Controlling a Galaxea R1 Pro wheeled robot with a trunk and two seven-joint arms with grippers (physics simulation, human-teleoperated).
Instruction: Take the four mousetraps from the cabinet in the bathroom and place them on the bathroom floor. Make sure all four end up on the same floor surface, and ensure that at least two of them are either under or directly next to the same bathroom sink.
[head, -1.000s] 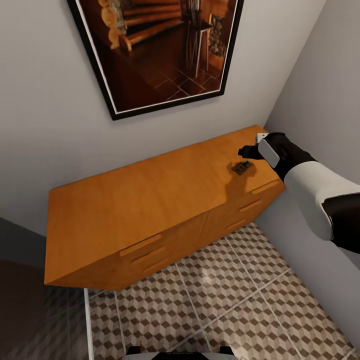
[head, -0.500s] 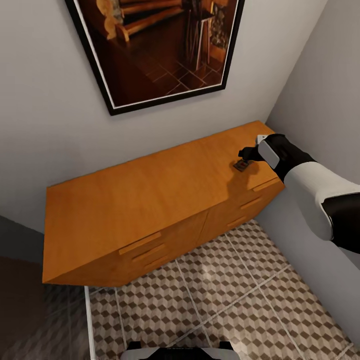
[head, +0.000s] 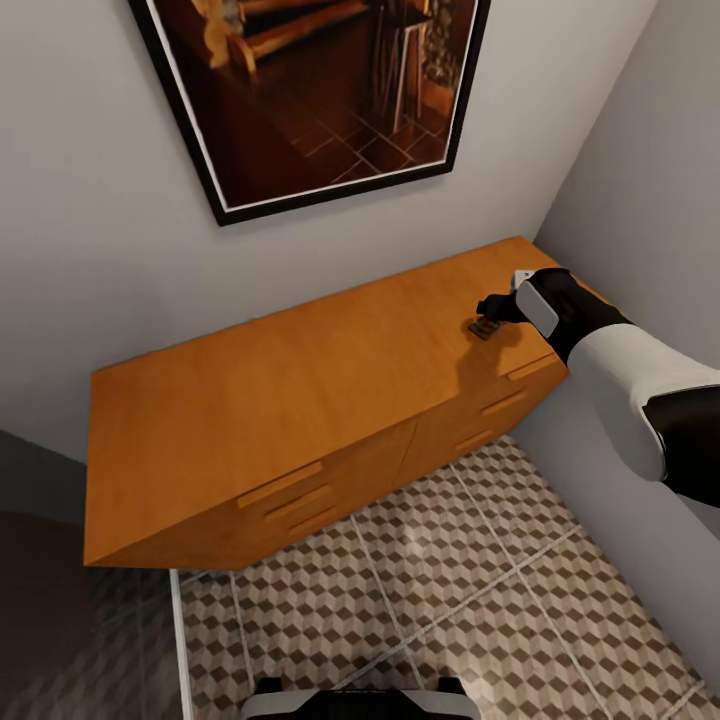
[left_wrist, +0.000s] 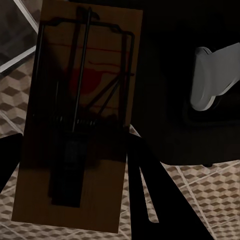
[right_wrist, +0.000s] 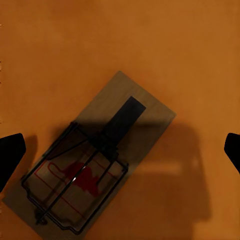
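Your right gripper (head: 492, 308) hangs with its fingers (right_wrist: 11, 152) spread wide, one on each side of a mousetrap (right_wrist: 97, 156) directly below it, neither finger touching it. That mousetrap (head: 484, 329) lies flat on the top of the cabinet (head: 300, 390), near its right end, close to the corner of the wall. Your left gripper pinches a second mousetrap (left_wrist: 80, 120) flat between its fingers; beyond it lies the bathroom floor (left_wrist: 210, 200) with its cube-pattern tiles. Above the cabinet a framed picture (head: 310, 90) hangs on the wall.

Smooth matt wooden cabinet (head: 300, 390); wood mousetrap (right_wrist: 95, 160), black wire
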